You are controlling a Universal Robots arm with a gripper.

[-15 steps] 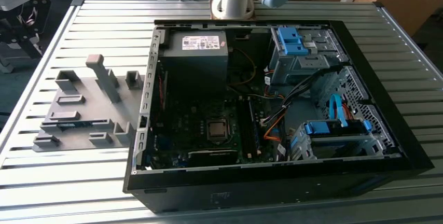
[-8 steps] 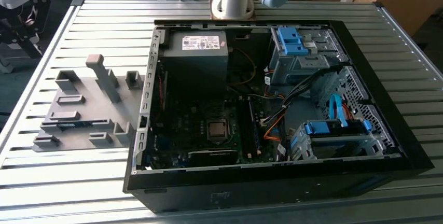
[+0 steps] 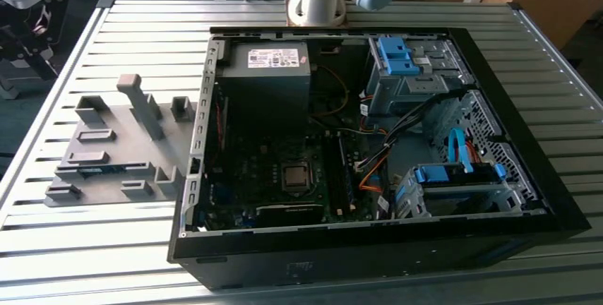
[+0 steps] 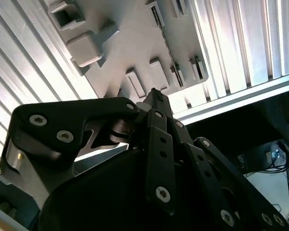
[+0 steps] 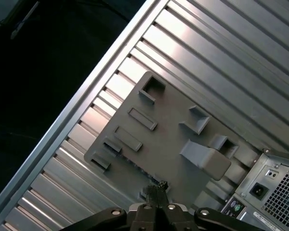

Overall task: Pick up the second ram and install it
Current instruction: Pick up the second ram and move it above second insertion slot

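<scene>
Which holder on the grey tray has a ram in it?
The long holder second from the near end of the tray in the exterior view: a blue-green ram lies in it; the others look plain grey.

Exterior view: bright, even light on the slatted table, while the inside of the computer case is dim. Both wrist views: strong glare bands along the slats, near white in the second. The gripper is dark against the glare; blocks on the grey fixture plate cast short, soft shadows.

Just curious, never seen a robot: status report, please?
End effector shut, empty, above tray. Ram lying in tray, untouched. Tray posts stand nearby.
</scene>
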